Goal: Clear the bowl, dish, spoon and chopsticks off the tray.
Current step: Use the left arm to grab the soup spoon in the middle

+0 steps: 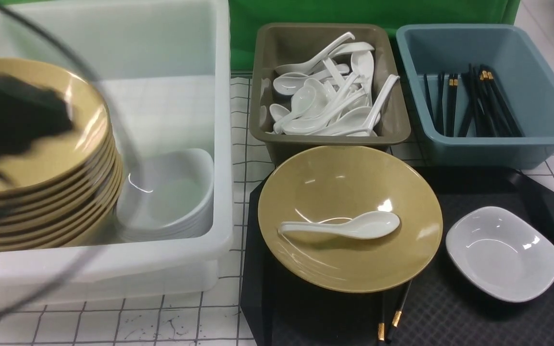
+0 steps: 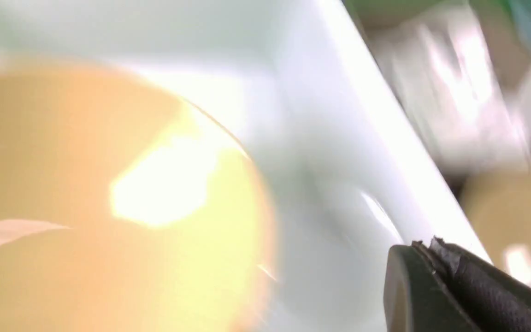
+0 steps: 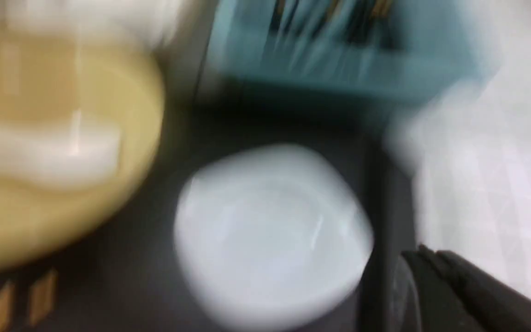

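Bowl, wide, shallow and glossy mustard-yellow [image 1: 325, 192], is resting at the far left corner of the black rectangular plastic tray [image 1: 315, 322]. On the desk's [image 1: 200, 312] left side, a large translucent white plastic tub [image 1: 161, 110] is holding stacked yellow bowls [image 1: 84, 105] and nested white dishes [image 1: 166, 192]; the blurred left pincer [image 2: 431, 244] is hovering around the stack, its tips closing narrowly together. Beyond the tray's far edge, an olive-brown plastic tub [image 1: 262, 115] is holding white spoons [image 1: 306, 98]. A glossy white soup spoon [image 1: 366, 225] is lying inside the bowl, while black chopsticks with gold bands [image 1: 397, 317] are poking out beneath its near side. Farther right, a blue-grey plastic tub [image 1: 479, 149] is holding black chopsticks [image 1: 493, 105]. A small white rounded-square dish [image 1: 503, 254] is sitting near the tray's right edge; the right pincer [image 3: 424, 252] is hovering nearby, its tips pressing shut.
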